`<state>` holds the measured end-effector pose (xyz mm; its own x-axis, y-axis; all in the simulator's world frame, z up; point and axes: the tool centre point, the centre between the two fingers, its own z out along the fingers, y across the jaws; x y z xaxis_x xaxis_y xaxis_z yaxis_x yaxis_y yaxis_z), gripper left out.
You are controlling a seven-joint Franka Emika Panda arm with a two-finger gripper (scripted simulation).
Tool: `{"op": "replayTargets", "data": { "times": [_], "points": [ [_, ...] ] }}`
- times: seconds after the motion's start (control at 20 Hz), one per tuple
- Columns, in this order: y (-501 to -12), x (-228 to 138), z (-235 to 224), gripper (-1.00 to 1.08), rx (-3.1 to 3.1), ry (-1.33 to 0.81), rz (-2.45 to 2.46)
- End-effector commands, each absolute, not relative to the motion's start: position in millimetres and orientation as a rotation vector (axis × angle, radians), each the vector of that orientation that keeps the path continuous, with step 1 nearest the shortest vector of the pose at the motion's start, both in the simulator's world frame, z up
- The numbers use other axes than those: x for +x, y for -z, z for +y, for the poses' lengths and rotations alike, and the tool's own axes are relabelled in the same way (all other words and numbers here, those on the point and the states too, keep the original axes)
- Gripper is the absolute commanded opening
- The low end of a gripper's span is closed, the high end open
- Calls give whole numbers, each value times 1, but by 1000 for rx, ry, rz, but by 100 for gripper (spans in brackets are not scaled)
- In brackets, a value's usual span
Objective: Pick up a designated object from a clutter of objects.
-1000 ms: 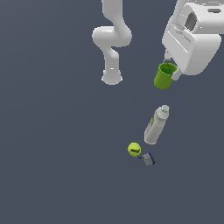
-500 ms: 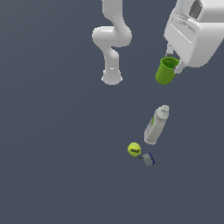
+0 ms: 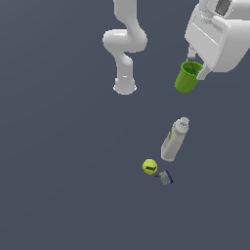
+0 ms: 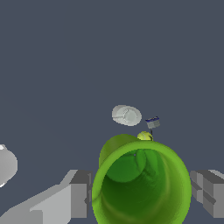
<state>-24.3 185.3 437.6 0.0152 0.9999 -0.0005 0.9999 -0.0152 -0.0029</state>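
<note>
The designated object, a lime-green cup [image 3: 187,78], hangs well above the dark floor at the exterior view's upper right, tilted, with my gripper [image 3: 197,65] shut on it. In the wrist view the cup [image 4: 142,186] shows its hollow mouth between my two grey fingers [image 4: 78,194], which press its sides. What is left of the clutter lies on the floor below: a long grey-white bottle [image 3: 174,140], a yellow-green ball [image 3: 150,166] and a tiny grey-and-blue item [image 3: 166,177]. The wrist view shows the bottle [image 4: 127,115], the item [image 4: 152,123] and the ball [image 4: 145,136] just beyond the cup's rim.
The arm's white base [image 3: 125,86] stands on the floor to the exterior view's left of the cup, with the lower links [image 3: 124,41] rising above it. The base also shows at the edge of the wrist view [image 4: 6,165].
The gripper has carried the cup a little higher and toward the exterior view's right. The bottle, ball and small item have not moved.
</note>
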Motion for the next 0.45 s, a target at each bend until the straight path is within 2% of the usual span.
{"op": "replayTargets", "data": {
  "times": [0.0, 0.4],
  "points": [
    [-445, -22, 187, -100, -2238, -1, -2204],
    [-456, -18, 189, -100, -2238, -1, -2204]
  ]
}}
